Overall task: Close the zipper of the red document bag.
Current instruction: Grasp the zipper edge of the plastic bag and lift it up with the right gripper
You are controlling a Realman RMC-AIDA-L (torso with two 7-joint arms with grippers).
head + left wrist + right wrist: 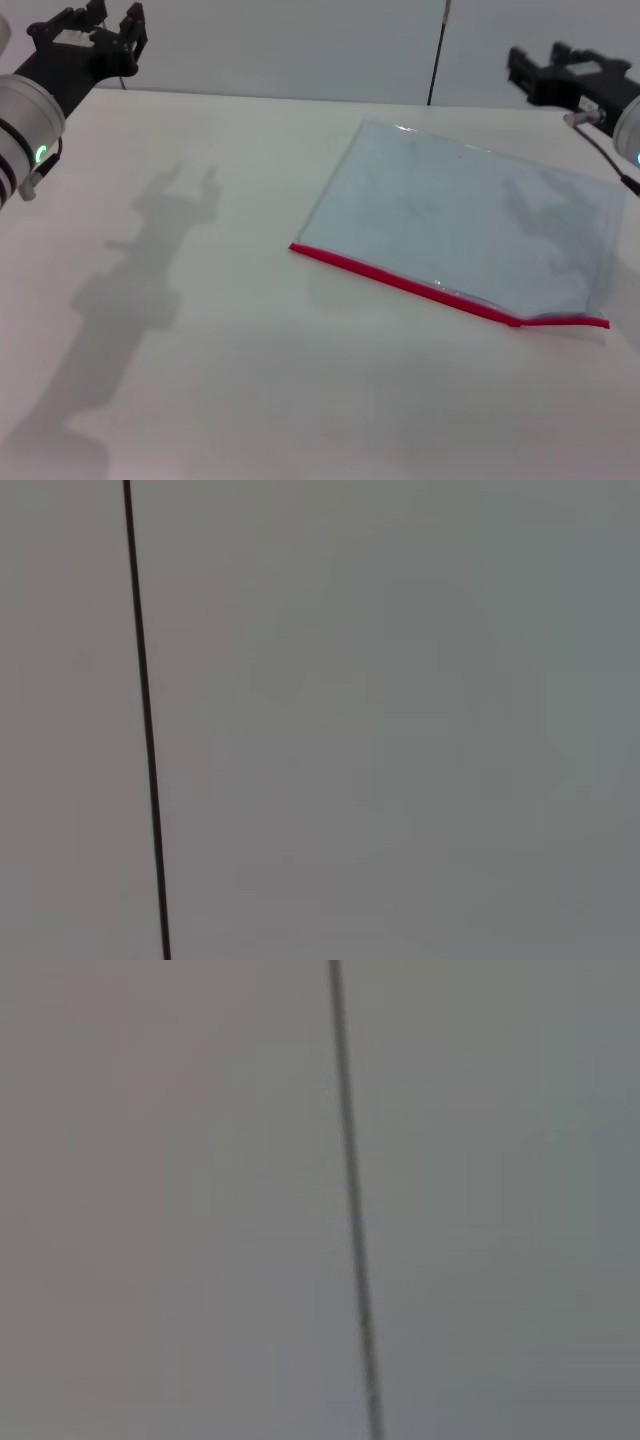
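Note:
The red document bag [470,225] lies flat on the white table [200,350], right of centre, translucent pale blue-grey. Its zipper [400,281] is a thin red strip along the near long edge, running from the left corner to the right corner, with a kink near the right end [517,321]. My left gripper [112,22] hangs open high at the far left, well away from the bag. Above the bag's far right corner my right gripper [535,62] is raised and open, holding nothing. Neither wrist view shows the bag or any fingers.
A pale wall stands behind the table, with a dark vertical seam [437,50] that also shows as a seam [145,720] in the left wrist view and a seam [352,1200] in the right wrist view. Arm shadows fall on the tabletop and the bag.

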